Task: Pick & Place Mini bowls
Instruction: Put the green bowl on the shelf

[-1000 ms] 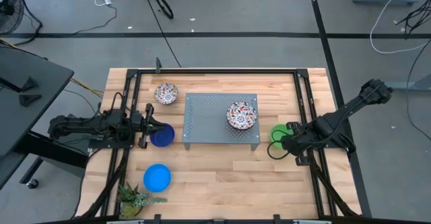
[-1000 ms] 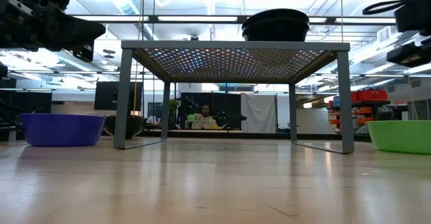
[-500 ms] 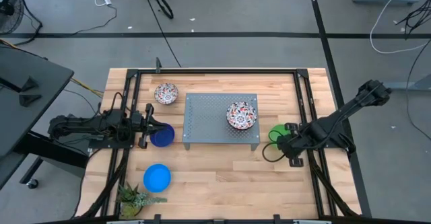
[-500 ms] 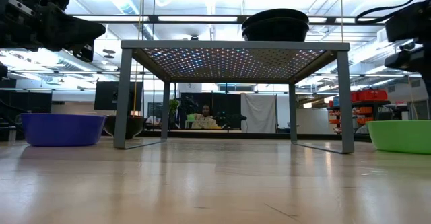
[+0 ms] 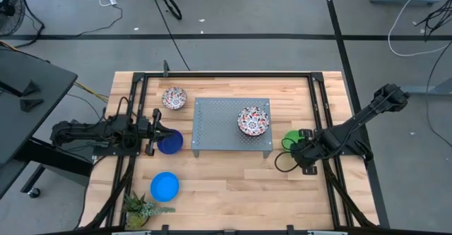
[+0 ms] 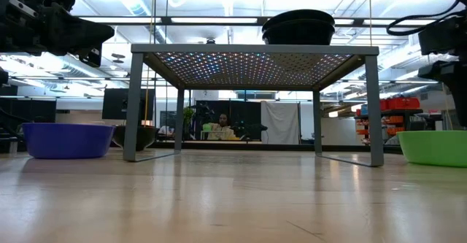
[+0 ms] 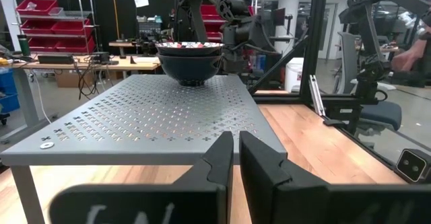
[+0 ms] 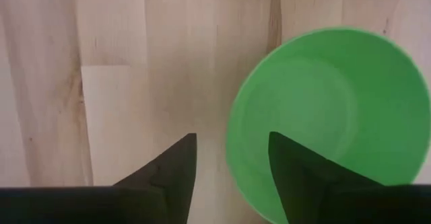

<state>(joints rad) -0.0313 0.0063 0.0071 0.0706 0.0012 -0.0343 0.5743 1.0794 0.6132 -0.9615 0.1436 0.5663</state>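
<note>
A green mini bowl (image 5: 290,139) stands on the wood right of the grey tray (image 5: 219,115). My right gripper (image 8: 232,137) hangs open above it, fingers pointing down; one finger stands over the bowl's (image 8: 330,116) inside and the other over bare wood. In the low view the right gripper (image 6: 444,44) reaches down close to the green bowl (image 6: 435,147). My left gripper (image 7: 236,138), shut and holding nothing, hovers by the dark blue bowl (image 5: 171,144). A floral bowl (image 5: 253,121) sits stacked on the tray. Another floral bowl (image 5: 174,97) and a bright blue bowl (image 5: 164,186) rest on the table.
The tray stands on legs (image 6: 133,104) with open space beneath it. A small spiky plant (image 5: 141,208) sits at the near left corner. Black frame rails (image 5: 226,73) run along the table's far, left and right sides. Bare wood lies near the front edge.
My right gripper has come down a little and opened above the green bowl. The bowl has stayed where it was.
</note>
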